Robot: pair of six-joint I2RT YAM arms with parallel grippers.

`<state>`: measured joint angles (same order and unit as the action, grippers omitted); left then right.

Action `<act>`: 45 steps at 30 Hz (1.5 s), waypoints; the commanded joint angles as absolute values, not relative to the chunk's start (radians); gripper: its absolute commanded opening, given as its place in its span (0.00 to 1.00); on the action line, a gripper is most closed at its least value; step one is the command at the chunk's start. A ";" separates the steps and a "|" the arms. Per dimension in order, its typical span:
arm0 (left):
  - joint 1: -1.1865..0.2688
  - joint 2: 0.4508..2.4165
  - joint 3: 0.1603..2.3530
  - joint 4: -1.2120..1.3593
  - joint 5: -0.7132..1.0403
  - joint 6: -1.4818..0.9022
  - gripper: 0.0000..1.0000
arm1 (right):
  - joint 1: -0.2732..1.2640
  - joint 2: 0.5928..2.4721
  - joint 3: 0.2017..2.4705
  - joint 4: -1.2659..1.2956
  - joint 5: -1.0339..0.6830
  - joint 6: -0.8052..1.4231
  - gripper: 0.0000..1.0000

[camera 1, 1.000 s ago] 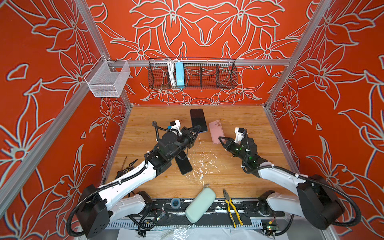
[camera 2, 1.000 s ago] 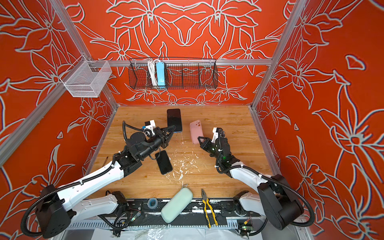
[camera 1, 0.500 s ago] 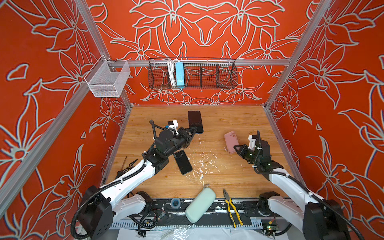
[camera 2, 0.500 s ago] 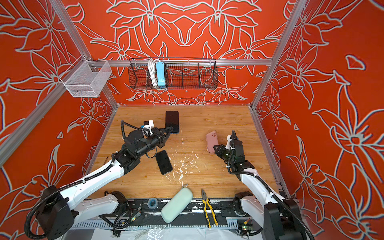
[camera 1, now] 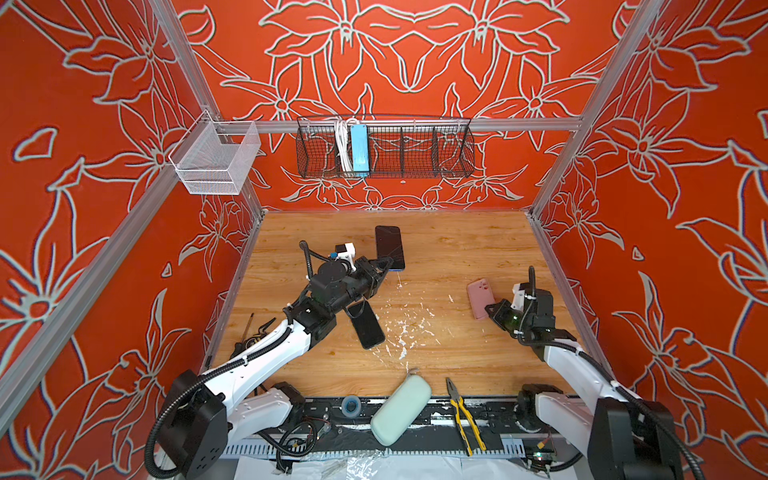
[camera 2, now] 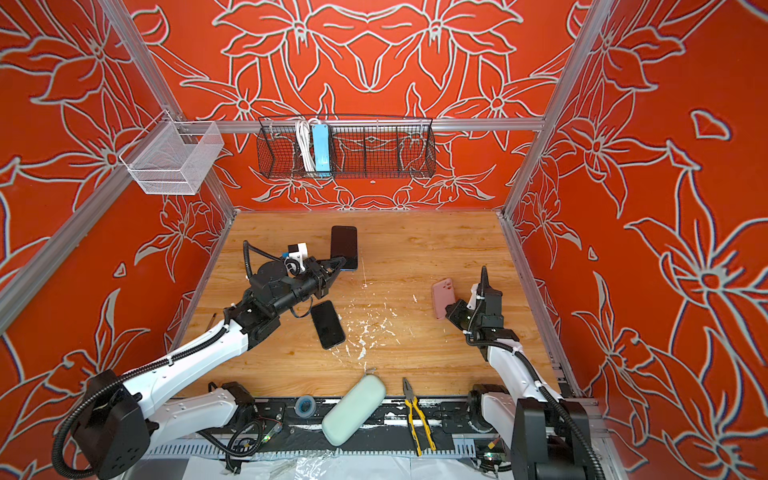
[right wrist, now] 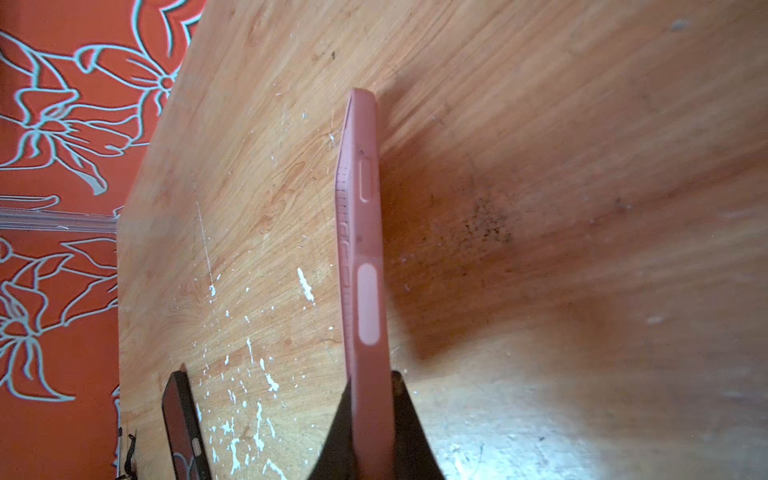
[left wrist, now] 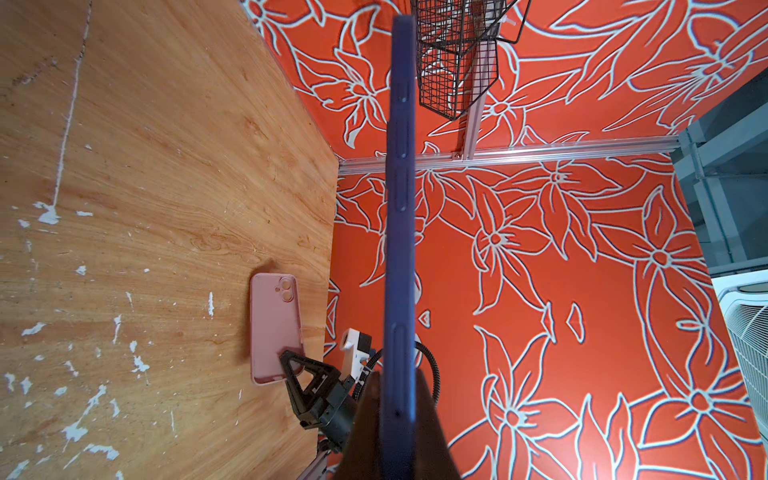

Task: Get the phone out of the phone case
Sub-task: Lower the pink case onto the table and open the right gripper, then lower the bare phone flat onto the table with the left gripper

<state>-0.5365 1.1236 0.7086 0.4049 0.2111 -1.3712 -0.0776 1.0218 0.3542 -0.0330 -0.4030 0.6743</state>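
Pink phone case (camera 1: 481,298), pinched in your right gripper (camera 1: 490,312), is now well apart from the phone (camera 1: 389,247) clamped in your left gripper (camera 1: 385,265): separation looks done.

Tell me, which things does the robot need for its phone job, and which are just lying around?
For the job:
- phone, held in the left pincer
- pink phone case, held in the right pincer

Just lying about:
- second black phone
- green pouch
- pliers
- tape roll
- blue power strip
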 commanded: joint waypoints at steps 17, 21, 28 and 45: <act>-0.531 1.160 0.727 0.493 0.238 -1.366 0.00 | -0.146 1.093 0.344 -0.083 -0.309 0.555 0.26; -0.531 1.164 0.729 0.492 0.239 -1.365 0.00 | -0.156 1.093 0.347 -0.090 -0.290 0.543 0.29; -0.531 1.179 0.735 0.494 0.247 -1.364 0.00 | -0.176 1.091 0.351 -0.106 -0.272 0.538 0.34; -0.558 1.261 0.717 0.490 0.285 -1.237 0.00 | -0.181 0.934 0.410 -0.222 -0.292 0.544 0.62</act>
